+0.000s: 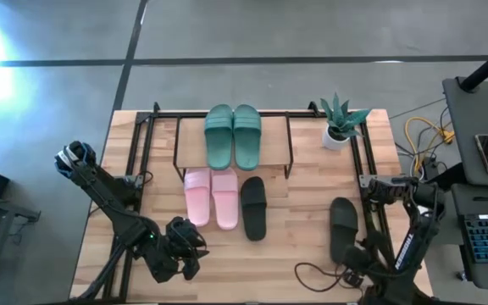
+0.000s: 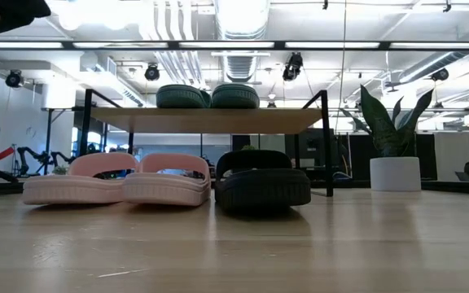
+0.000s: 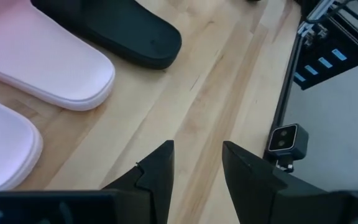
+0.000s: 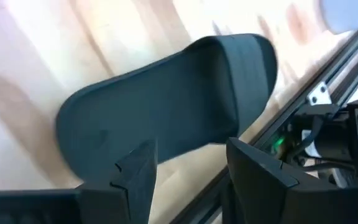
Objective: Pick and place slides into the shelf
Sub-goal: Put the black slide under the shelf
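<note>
A dark green pair of slides (image 1: 233, 135) rests soles down on the top board (image 2: 210, 120) of the shelf (image 1: 176, 148) at the table's far side. Just in front of the shelf, a pink pair (image 1: 211, 196) and one black slide (image 1: 253, 207) lie side by side on the table. A second black slide (image 1: 343, 227) lies flat near the right edge. My right gripper (image 4: 188, 165) stands open over that slide's near end (image 4: 104, 143), with nothing between its fingers. My left gripper (image 3: 197, 168) stands open above the table, near the pink pair's heels (image 3: 73, 81).
A potted plant (image 1: 341, 123) stands at the far right corner beside the shelf. A dark cable (image 1: 320, 275) loops on the table near the front right. Black frame rails (image 1: 134, 152) run along the table's left and right sides. Bare wood lies between the two black slides.
</note>
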Tool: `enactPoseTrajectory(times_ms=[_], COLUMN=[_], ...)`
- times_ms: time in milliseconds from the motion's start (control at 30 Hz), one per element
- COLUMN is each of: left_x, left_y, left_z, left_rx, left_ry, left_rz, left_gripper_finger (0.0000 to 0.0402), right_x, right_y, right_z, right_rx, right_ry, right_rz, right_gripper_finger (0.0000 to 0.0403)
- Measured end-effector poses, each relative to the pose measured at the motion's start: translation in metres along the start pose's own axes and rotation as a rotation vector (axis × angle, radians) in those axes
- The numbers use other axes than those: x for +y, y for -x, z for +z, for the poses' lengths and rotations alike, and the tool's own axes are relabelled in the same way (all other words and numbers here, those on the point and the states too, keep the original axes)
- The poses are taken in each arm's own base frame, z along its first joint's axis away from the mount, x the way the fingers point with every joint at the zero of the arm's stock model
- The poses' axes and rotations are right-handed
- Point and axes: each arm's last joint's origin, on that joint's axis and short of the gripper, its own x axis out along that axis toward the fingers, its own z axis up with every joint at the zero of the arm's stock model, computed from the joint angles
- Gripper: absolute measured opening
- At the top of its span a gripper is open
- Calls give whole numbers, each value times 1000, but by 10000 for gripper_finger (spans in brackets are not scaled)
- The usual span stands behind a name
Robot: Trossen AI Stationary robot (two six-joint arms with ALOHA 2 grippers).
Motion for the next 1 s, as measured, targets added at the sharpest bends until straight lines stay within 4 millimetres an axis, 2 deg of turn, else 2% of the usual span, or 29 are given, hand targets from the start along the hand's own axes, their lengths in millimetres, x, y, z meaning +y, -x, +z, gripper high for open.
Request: enactPoseTrajectory(times_ms=[233, 433, 700, 1000], left_x=[-1, -2, -2, -3], left_y=[0, 0, 0, 0], left_z=[0, 0, 1, 1], left_rx=[-3, -4, -5, -8], left_ry=[9, 36, 40, 48], left_rz=[-9, -15, -14, -25], left_gripper_finger=[121, 121, 121, 121], right_x=[-7, -25, -39, -52], right_y=[-20, -31, -57, -84], right_z=[-2, 6, 18, 32], right_rx=[-34, -48, 3, -10], right_ry=[-27, -83, 15, 47], right_rz=[-67, -79, 64, -76], right_gripper_finger=[185, 185, 185, 185])
